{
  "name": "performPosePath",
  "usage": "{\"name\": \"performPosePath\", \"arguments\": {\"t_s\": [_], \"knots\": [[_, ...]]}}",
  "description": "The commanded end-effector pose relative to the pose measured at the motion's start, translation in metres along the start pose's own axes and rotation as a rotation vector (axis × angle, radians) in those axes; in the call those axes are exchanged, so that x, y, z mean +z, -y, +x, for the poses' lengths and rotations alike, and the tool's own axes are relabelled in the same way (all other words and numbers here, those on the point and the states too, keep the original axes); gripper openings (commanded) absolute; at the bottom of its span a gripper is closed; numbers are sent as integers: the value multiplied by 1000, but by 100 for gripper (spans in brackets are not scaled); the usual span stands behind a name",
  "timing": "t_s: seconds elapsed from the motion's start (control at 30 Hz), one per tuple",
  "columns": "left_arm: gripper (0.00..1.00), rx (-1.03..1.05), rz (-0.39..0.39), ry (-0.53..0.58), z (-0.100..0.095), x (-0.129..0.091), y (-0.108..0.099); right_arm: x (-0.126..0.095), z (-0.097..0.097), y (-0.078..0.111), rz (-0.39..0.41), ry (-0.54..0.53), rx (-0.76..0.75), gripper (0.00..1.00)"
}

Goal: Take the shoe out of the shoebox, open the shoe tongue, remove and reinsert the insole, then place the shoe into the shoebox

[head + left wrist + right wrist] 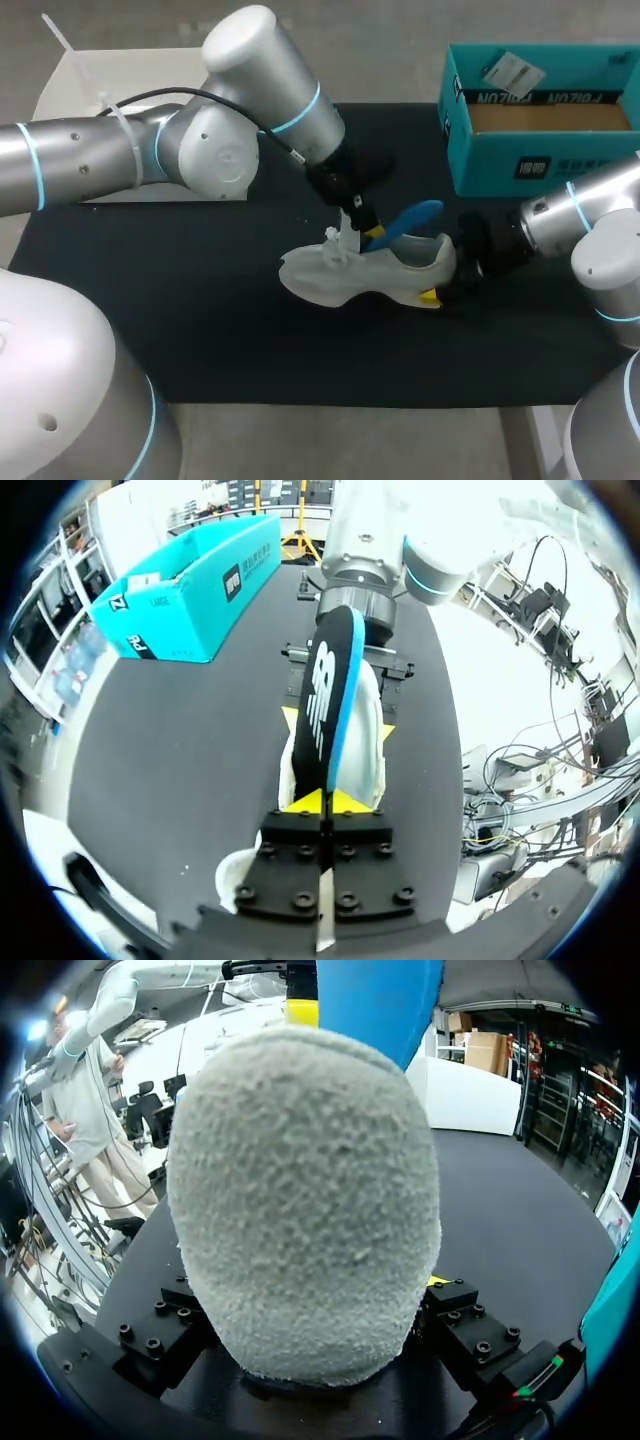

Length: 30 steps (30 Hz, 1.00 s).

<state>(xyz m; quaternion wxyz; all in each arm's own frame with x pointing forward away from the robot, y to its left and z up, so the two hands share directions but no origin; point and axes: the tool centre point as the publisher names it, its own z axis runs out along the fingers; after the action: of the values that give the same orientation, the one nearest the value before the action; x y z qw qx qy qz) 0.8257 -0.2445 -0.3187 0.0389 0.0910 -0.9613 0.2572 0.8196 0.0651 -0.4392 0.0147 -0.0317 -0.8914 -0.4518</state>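
The white knit shoe sits just right of centre in the head view on the black mat. Its toe points left and its heel right, and it is well apart from the teal shoebox in the upper right corner. The right gripper clamps the heel. The left wrist view shows one yellow tip on each flank, and in the right wrist view the fuzzy heel fills the space between the fingers. The left gripper hangs over the shoe's opening, its tips pressed together on the flat faces of the blue insole. It holds the insole by the end nearer the laces, and the free end slants up and right above the heel. I cannot tell whether any part of the insole is inside the shoe. The insole looks thin, light and bendy, so a pinch near one end will probably let the rest droop or flex. Feeding it in by the free end, with the grip some way back from that end, seems wiser. The shoe should be light, and its soft upper would likely collapse under pressure. The heel and sole are likely the stiffest parts and so the best place to hold it.
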Motion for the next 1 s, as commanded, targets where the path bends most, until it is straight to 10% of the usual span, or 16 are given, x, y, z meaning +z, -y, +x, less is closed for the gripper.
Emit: {"name": "performPosePath", "arguments": {"t_s": [0.03, 0.43, 0.7, 0.83, 0.9, 1.0], "knots": [[0, -11, 70, -24, 1, 0, 9, 6, 2, 6, 2, 0, 0, 0], [0, -3, 182, -66, 16, -15, 40, 6, 2, 6, 2, 0, 0, 0], [0, 82, 122, -20, 20, -7, 34, 6, 2, 6, 2, 0, 0, 0], [46, 107, 129, 29, 22, -1, 23, 6, 2, 6, 2, 0, 0, 0], [89, 117, 150, 38, 24, -2, 19, 6, 2, 6, 2, 0, 0, 0], [94, 126, 167, 73, 28, 0, 15, 6, 2, 6, 2, 0, 0, 0]]}}
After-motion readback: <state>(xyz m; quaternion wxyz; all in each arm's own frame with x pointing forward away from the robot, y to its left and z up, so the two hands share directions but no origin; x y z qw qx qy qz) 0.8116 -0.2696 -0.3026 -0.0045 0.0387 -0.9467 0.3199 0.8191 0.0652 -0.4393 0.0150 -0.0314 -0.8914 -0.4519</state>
